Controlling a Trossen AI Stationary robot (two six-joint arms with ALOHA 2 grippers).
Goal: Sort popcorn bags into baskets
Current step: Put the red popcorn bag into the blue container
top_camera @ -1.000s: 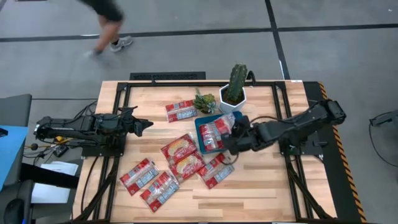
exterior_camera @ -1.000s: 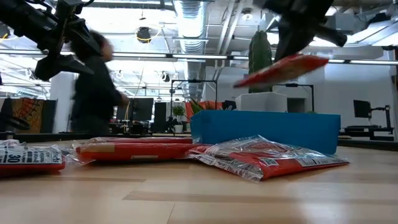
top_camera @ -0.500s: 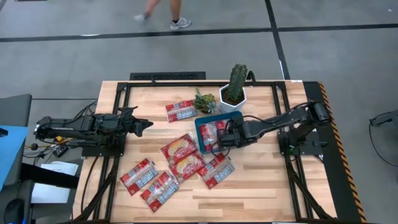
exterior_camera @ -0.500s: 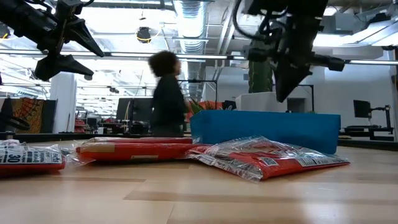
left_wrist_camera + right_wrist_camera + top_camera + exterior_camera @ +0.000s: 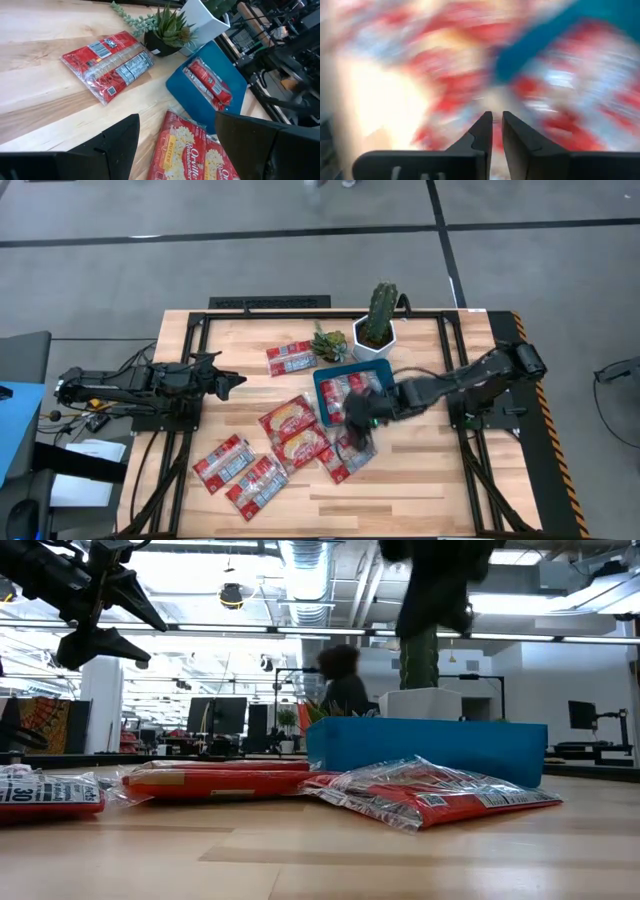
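While lying lengthwise, 1 popcorn bag (image 5: 209, 83) fills only part of the tray (image 5: 235, 82).

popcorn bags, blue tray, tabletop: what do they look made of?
Popcorn bags: thin glossy plastic film, likely; it crinkles and glints, with clear sealed edges.
Blue tray: probably moulded plastic, matte; uniform teal wall, rounded corners seen from above.
Tabletop: wood, looks like butcher-block; light planks with visible grain and seams, smooth low-sheen finish.
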